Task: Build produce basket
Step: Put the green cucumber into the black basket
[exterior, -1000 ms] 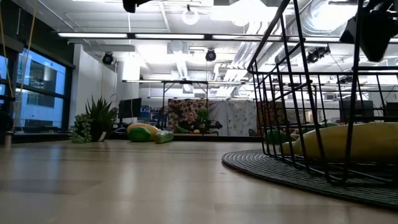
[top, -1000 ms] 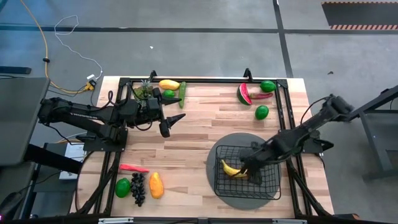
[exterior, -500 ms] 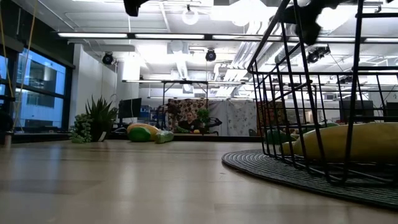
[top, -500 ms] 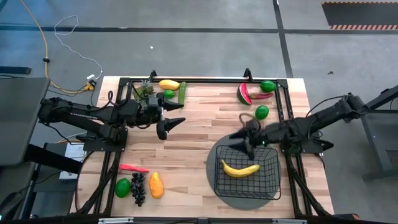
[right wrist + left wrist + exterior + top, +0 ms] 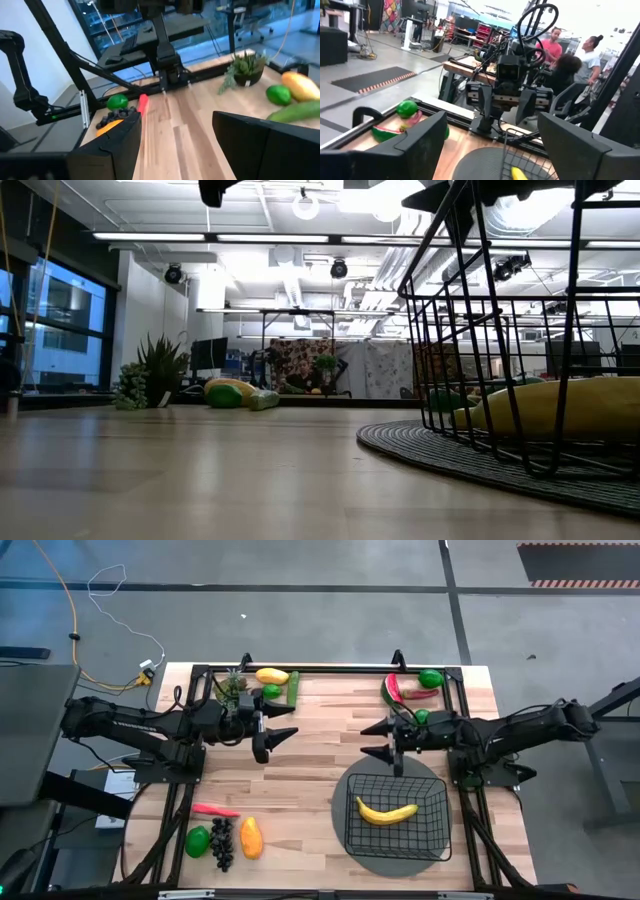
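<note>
Across the wooden table [image 5: 310,775], only the banana [image 5: 386,812] lies in the basket [image 5: 397,815], the other produce lying scattered, while the empty left gripper [image 5: 280,730] and right gripper [image 5: 378,740] hover with jaws apart.

My fingers [image 5: 107,145]: two dark pads, spread apart, nothing between them.
Table [image 5: 180,130]: light wood planks ahead of me.
Far corner: small potted plant [image 5: 246,67], green lime [image 5: 278,94], yellow-orange mango [image 5: 302,85], cucumber [image 5: 295,111].
Other side: green lime [image 5: 117,102], red chili [image 5: 143,104], dark grapes [image 5: 111,119], orange mango [image 5: 107,127].
</note>
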Tool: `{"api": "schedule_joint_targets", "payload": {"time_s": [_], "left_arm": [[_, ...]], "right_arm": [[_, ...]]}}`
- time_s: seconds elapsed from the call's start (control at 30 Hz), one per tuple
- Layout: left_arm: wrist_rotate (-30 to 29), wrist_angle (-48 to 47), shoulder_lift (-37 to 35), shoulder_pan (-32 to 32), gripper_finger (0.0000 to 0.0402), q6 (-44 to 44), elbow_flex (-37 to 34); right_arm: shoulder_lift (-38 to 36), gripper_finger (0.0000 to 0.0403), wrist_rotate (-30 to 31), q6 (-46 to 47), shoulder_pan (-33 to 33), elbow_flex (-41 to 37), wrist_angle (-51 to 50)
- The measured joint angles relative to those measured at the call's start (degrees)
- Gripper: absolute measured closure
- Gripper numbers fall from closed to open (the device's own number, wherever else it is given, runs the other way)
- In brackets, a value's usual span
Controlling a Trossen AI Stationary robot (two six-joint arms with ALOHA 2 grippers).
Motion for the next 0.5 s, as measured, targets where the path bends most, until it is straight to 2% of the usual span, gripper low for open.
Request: {"api": "schedule_joint_targets", "payload": {"time_s": [0.27, 0.5], "left_arm": [[-0.06, -0.08, 0.0, 0.0, 0.0101, 5.82, 0.0], [-0.04, -0.11, 0.0, 0.0, 0.0101, 7.32, 0.0]], "right_arm": [[0.0, 0.0178, 5.06, -6.56, -0.03, 0.57, 4.46], [0.0, 0.0178, 5.48, -10.62, -0.03, 0.57, 4.53]]}}
